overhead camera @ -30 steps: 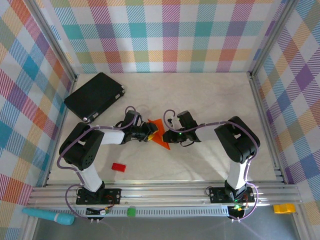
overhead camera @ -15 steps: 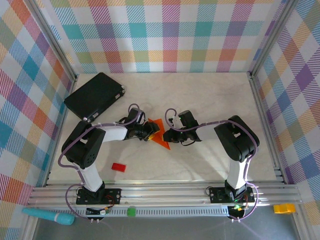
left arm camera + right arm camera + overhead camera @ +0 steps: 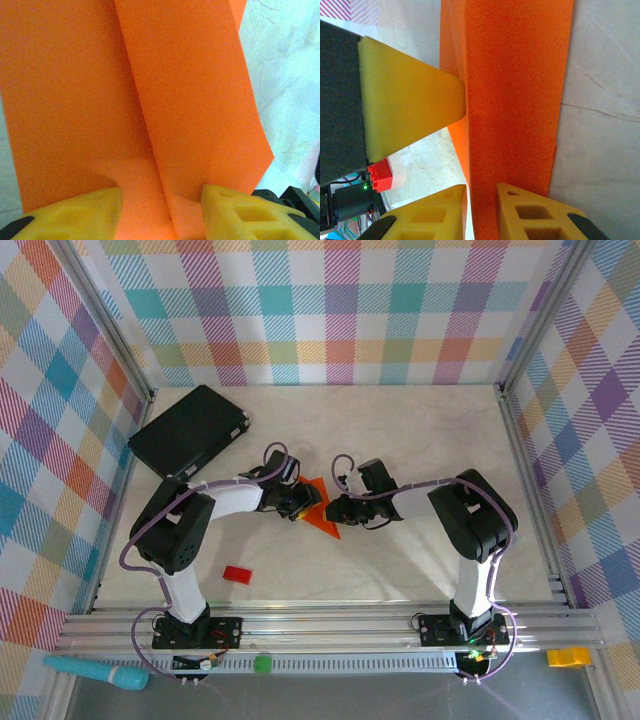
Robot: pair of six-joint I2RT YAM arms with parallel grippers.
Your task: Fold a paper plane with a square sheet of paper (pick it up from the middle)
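The thin bright orange creased sheet of paper (image 3: 320,514) lies mid-way across the pale marbled surface (image 3: 420,440). It is light, limp and easily crumpled, so it is best held along its centre fold. My right pincer (image 3: 481,202) stands part open at the fold; my left pincer (image 3: 160,207) seems spread astride the ridge. The flat black case (image 3: 188,430) hides its contents.

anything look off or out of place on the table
A small red block lies loose on the table near the left arm, apart from the orange paper and no part of the folding. A black flat case sits askew in the far left corner. The paper shows no tear.
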